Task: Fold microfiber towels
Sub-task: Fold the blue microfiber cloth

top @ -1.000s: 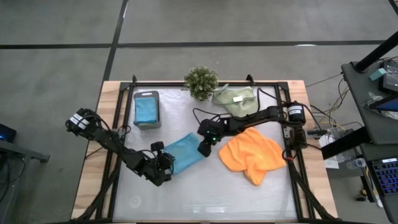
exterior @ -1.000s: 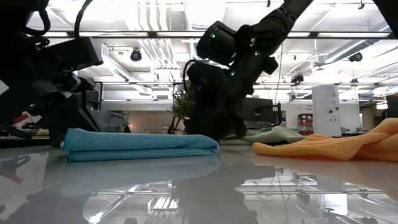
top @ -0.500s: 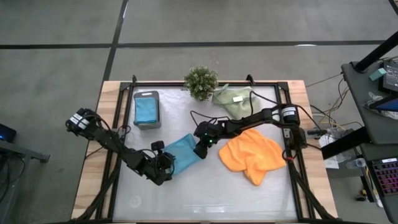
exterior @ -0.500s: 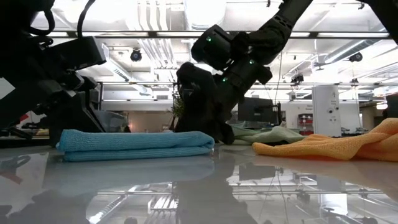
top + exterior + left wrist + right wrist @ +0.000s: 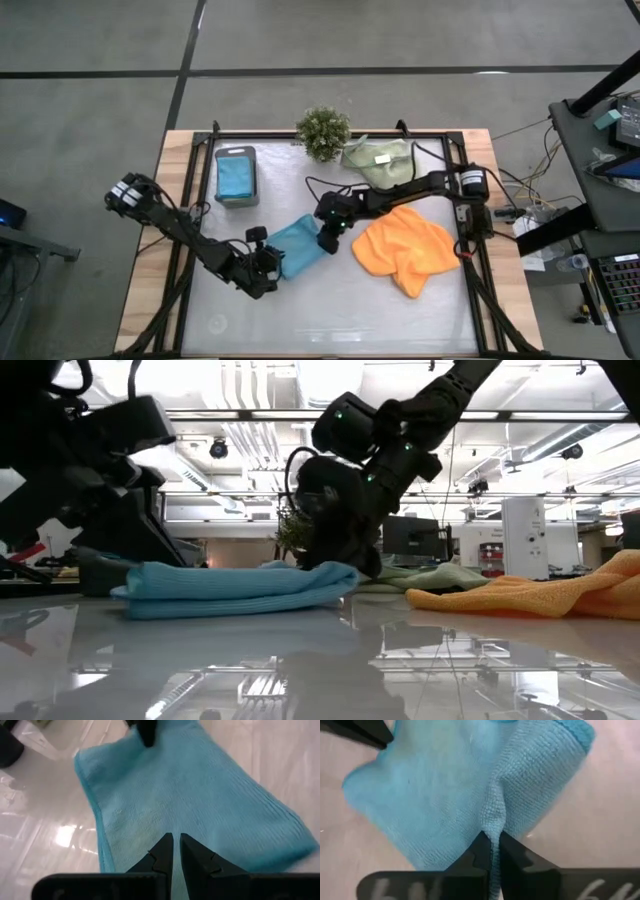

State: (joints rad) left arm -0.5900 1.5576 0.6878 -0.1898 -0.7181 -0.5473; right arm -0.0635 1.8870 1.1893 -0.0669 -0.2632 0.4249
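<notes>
A teal-blue microfiber towel, folded into a strip, lies slantwise at the table's middle. My left gripper is shut on nothing, just above its near left end, and my right gripper is shut on its far right end. An orange towel lies crumpled to the right. Behind it lies a sage-green towel with a white tag. Another teal towel sits folded in the grey tray. My left gripper hovers over the teal towel's near left end with its two fingers shut, coming slantwise down from the near left. That end lies loose on the table; the middle rests on it too. My right gripper pinches a raised ridge of cloth at the towel's far right end between its two fingers, slanting down from the far right. That end bulges up slightly under the fingers; how many layers are caught, I cannot tell.
A small bushy plant stands at the far edge, between the tray and the sage-green towel. The glossy table is bare along its near side. Cables run along the right frame.
My right gripper has shut on the teal towel's far right end, gathering the cloth into a ridge. The towel, flat a second ago, now bulges at its right end, and my left gripper has risen a little above its left end.
</notes>
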